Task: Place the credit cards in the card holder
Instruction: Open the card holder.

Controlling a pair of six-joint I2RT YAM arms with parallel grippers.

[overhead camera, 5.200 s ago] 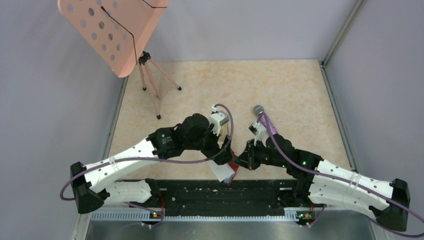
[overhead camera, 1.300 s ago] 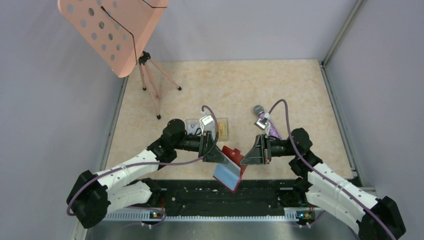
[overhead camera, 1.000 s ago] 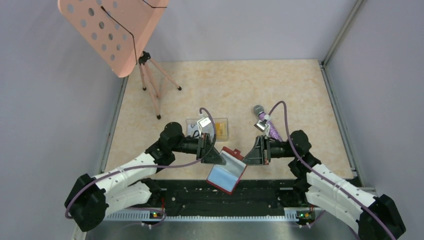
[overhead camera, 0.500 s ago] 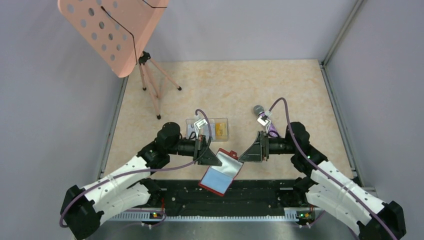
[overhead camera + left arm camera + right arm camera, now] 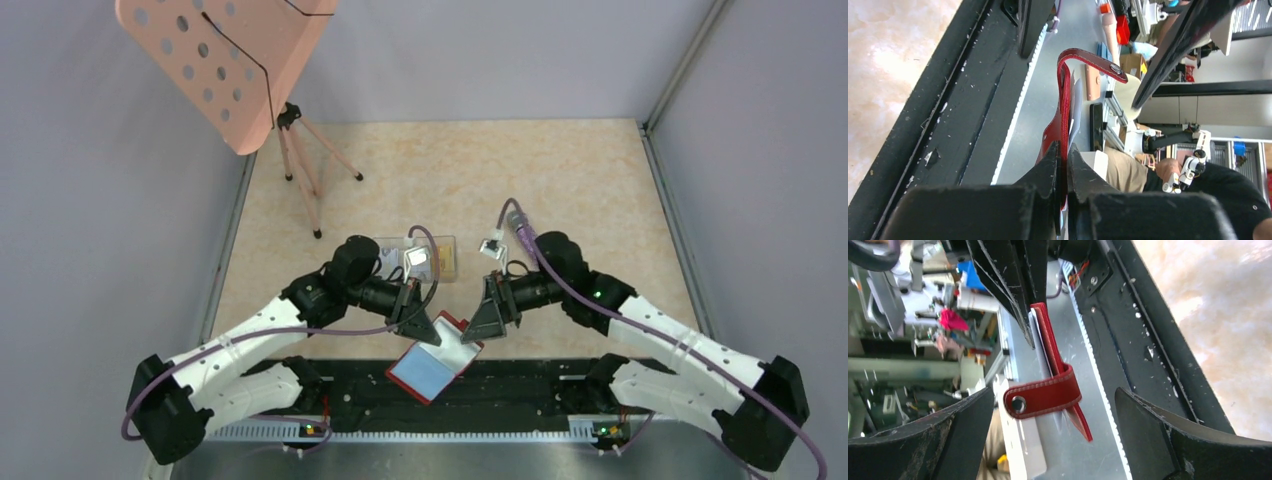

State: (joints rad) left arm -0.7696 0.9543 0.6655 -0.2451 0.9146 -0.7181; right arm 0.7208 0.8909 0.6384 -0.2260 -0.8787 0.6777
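The red stitched leather-look card holder (image 5: pixel 1048 390) has a smooth sheen and a shiny metal snap stud (image 5: pixel 1018 403). The beige marbled desk (image 5: pixel 560 170) looks matt; the black rail (image 5: pixel 948 125) is scuffed and speckled.

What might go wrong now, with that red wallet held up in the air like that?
1. Only the left gripper pinches the card holder, by one edge, above the black rail at the near edge; a slip would probably drop it there.
2. The right gripper is open around the snap strap; closing might tug the strap and twist the holder loose.
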